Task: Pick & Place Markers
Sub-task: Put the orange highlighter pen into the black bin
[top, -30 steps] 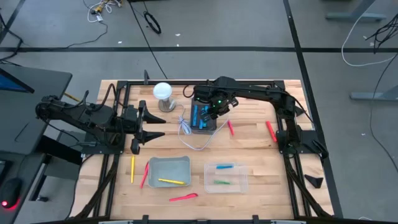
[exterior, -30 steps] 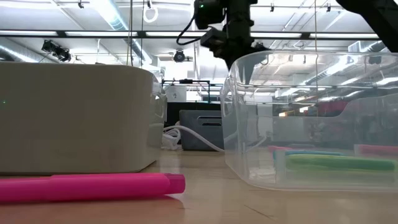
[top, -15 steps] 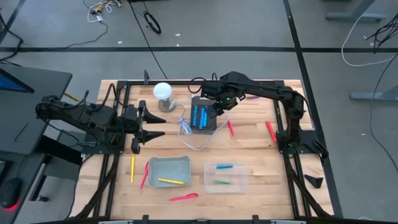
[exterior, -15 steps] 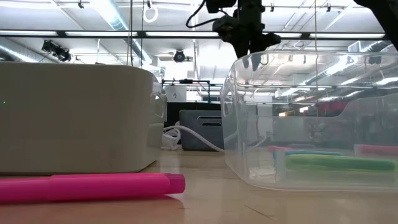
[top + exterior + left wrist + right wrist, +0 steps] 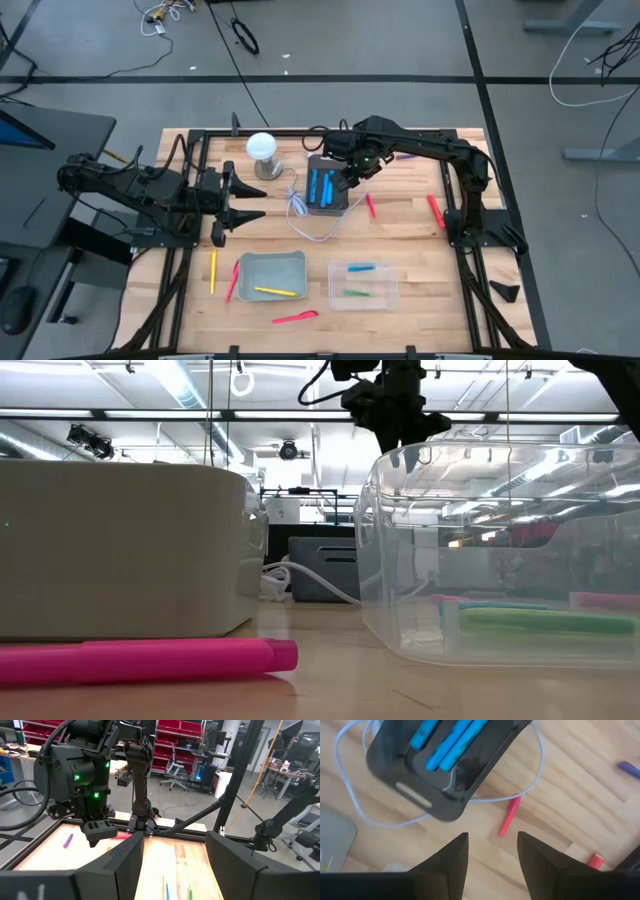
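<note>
Right pincer (image 5: 347,181), fingers apart and empty, hovers over the dark tray (image 5: 322,187) of blue markers (image 5: 318,184) at upper centre. Descending, it could snag the white cable (image 5: 300,210), dragging the tray.

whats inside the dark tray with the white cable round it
Blue markers lie side by side in the dark tray; the right wrist view shows three. The picture's edge cuts off the tray's far end, so anything there is unseen. The open right gripper hovers over it.

Blue markers (image 5: 451,742) in a black tray (image 5: 420,780).
</note>
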Motion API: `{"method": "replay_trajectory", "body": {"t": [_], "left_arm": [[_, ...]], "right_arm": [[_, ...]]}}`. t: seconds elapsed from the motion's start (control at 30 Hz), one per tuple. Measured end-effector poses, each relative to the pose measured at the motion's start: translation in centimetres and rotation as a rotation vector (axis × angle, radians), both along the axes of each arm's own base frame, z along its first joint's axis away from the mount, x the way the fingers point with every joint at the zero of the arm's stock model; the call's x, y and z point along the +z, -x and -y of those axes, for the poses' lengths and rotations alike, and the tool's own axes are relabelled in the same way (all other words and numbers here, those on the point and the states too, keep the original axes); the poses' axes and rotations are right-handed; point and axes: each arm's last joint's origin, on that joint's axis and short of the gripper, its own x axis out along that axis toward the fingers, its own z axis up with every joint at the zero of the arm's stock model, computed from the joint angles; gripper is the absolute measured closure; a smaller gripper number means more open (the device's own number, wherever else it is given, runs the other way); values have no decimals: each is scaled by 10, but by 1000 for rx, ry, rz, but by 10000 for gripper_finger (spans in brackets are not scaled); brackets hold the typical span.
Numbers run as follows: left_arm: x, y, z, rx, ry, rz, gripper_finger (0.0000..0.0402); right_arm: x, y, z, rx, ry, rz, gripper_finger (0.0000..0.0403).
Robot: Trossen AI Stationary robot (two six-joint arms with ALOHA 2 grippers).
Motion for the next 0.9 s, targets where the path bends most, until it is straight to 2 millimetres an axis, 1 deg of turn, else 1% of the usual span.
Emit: {"method": "replay_trajectory", "body": {"t": [0.13,0.27,0.4,0.6,0.77,0.9], "left_arm": [[1,2,-1,0,8,6,181],[3,5,-2,1,24,15,181],[3,6,-2,1,26,20,181],[2,6,-2,1,19,4,181],[1,6,-2,4,18,2,181],[1,6,-2,12,17,2,181]], "right_arm": [[2,4,3,-99,68,-4,231],[4,22,3,-238,107,-15,231],[-2,50,-2,-389,137,-50,231],[-17,98,-17,-563,118,-108,231],[-25,130,-24,-694,116,-116,231],[-32,154,-28,-891,156,-91,231]]}}
